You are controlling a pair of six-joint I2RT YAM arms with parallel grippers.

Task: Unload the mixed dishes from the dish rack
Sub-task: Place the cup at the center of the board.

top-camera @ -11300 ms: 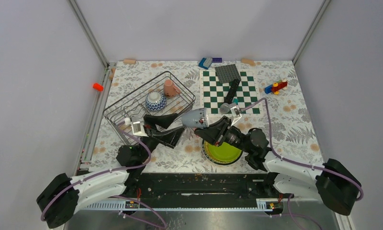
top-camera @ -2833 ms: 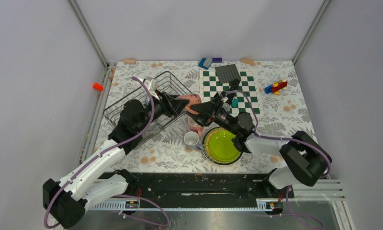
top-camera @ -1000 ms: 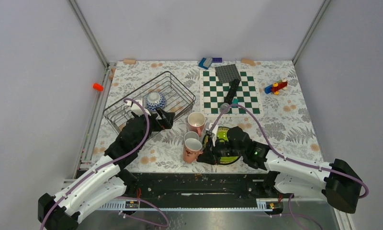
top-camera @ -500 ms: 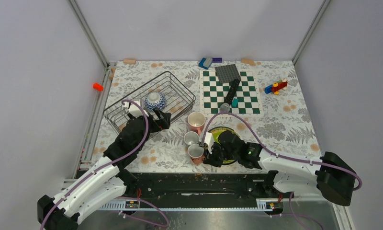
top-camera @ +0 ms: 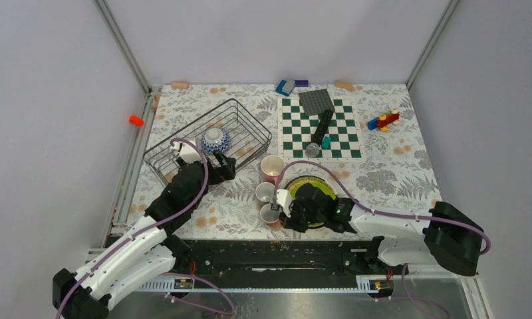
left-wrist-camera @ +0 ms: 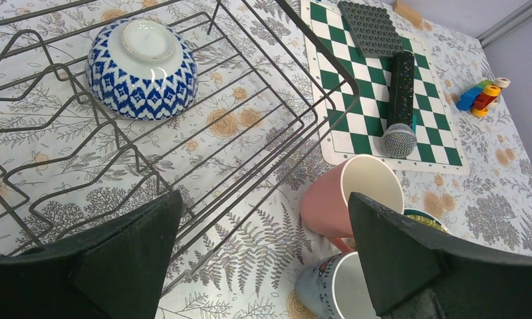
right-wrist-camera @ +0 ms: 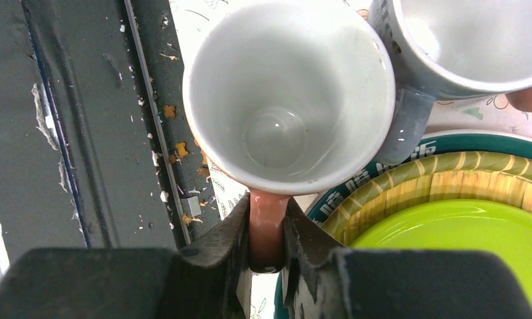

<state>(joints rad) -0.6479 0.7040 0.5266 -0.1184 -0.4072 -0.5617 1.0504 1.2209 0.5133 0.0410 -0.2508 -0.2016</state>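
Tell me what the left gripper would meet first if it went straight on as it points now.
Most likely the dish rack: its wire wall crosses the gap of the open left gripper. The pink mug stands off to the right. Depth is unclear.

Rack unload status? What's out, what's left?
Done: plate stack, grey mug and one pink mug sit outside the dish rack. In hand: right pincer is shut on the second pink mug by its handle, upright beside the plates, not released. Left: the blue bowl, upside down in the rack; the open left pincer hovers near it.
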